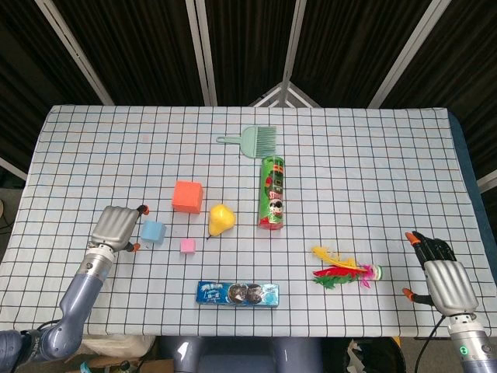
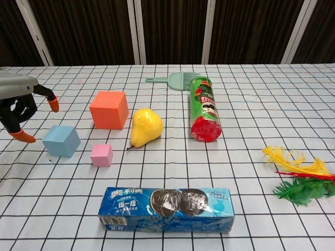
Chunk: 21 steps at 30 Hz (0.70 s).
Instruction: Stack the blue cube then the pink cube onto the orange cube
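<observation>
The left hand [image 1: 116, 228] hangs just beside the blue cube [image 1: 153, 231], on its left, fingers spread and empty, orange fingertips [image 2: 53, 106] pointing toward the cube without touching it. The right hand [image 1: 443, 277] sits at the near right edge of the table [image 1: 373, 155], fingers apart, holding nothing, well away from the cubes.

The blue cube rests flat on the checked cloth in the left half, one corner turned toward the chest camera. The small pink cube [image 2: 101, 155] lies just to its right and slightly nearer. The orange cube [image 2: 109, 110], the largest, stands behind both, apart from them, its top bare.

A yellow pear [image 2: 145, 127] lies just right of the orange cube, stem toward the pink cube. Further right a green chip can [image 2: 203, 109] lies on its side, long axis running front to back, red end nearest. A green brush [image 1: 255, 140] lies behind it, a blue cookie pack [image 2: 166, 208] lies crosswise at the front, and a feathered shuttlecock [image 1: 345, 271] rests at the right.
</observation>
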Tool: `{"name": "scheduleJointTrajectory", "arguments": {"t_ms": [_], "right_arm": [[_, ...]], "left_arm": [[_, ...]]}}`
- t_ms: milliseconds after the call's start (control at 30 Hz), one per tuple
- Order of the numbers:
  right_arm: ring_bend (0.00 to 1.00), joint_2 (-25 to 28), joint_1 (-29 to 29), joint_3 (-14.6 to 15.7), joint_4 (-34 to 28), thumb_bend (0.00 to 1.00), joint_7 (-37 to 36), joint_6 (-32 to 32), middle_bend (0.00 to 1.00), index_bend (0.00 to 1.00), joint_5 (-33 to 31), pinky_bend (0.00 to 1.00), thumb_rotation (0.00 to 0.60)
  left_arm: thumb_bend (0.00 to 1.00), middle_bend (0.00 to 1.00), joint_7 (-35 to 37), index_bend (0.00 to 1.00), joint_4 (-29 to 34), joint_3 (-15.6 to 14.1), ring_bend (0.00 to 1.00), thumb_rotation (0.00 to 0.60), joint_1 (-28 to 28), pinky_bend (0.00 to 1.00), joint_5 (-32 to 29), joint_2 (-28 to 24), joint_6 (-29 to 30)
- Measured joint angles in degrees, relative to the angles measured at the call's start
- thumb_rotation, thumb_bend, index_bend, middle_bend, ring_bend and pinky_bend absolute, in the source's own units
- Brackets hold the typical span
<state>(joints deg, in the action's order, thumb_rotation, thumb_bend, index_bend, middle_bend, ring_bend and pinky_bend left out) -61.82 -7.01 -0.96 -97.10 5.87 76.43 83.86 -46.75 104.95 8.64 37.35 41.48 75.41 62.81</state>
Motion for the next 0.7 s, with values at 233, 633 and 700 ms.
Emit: {"name": "scheduleJointTrajectory", "arguments": {"t_ms": [233, 633, 700], "right_arm": [[0.13, -0.5, -0.5, 0.1, 0.1, 0.17, 1.0, -1.0, 0.1, 0.04, -0.4, 0.1, 0.6], [0.13, -0.7, -0.7, 0.0, 0.2, 0.17, 1.4, -1.4, 0.1, 0.04, -1.3, 0.1, 0.6], [0.13, -0.7, -0.7, 0.0, 0.2, 0.17, 1.4, -1.6, 0.1, 0.04, -1.3, 0.1, 0.6]], "left_arm": [[0.21, 0.75, -0.1, 0.28, -3.2, -1.1, 0.65, 0.6, 1.8, 0.78, -1.8, 2.1, -0.6], [0.22, 0.75, 0.0, 0.33, -5.5, -2.1, 0.65, 0.6, 4.4, 0.78, -3.2, 4.2, -1.1], [0.22, 0.75, 0.0, 0.33, -5.8, -2.4, 0.65, 0.6, 4.6, 0.78, -3.5, 4.4, -0.9]]}}
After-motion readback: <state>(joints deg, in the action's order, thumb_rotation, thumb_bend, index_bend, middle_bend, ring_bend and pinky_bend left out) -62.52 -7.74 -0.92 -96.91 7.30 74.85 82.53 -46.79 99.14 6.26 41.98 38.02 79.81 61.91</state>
